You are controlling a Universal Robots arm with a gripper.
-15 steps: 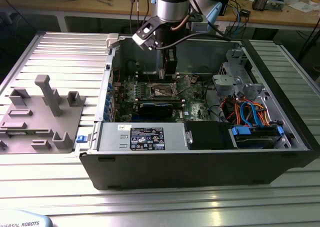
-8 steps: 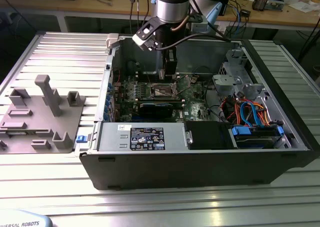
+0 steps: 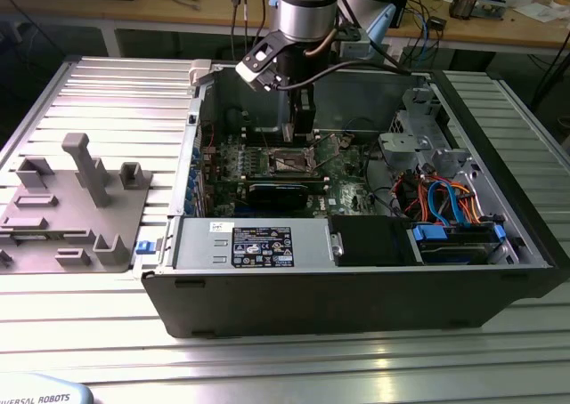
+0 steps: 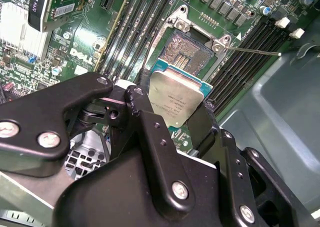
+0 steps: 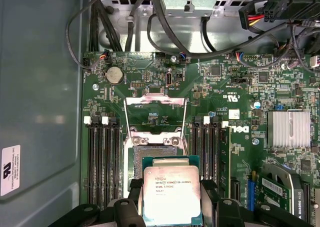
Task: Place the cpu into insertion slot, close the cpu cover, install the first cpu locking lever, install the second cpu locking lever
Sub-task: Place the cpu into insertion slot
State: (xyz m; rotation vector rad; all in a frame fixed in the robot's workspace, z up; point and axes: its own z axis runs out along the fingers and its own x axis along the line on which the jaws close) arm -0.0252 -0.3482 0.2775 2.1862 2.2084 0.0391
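My gripper reaches down into the open computer case and is shut on the cpu, a flat square chip with a silver-grey top. Black fingers press on two opposite edges of it. The cpu hangs level just above the green board, beside the insertion slot and partly overlapping its edge. The insertion slot lies bare, with its dark contact field showing. The cpu cover is swung open and away from the socket. A thin locking lever sticks out to one side.
Long black memory slots flank the socket on both sides. A finned heat sink and a black card sit nearby. The power supply and cable bundles fill the case front. A grey fixture stands at the exterior view's left.
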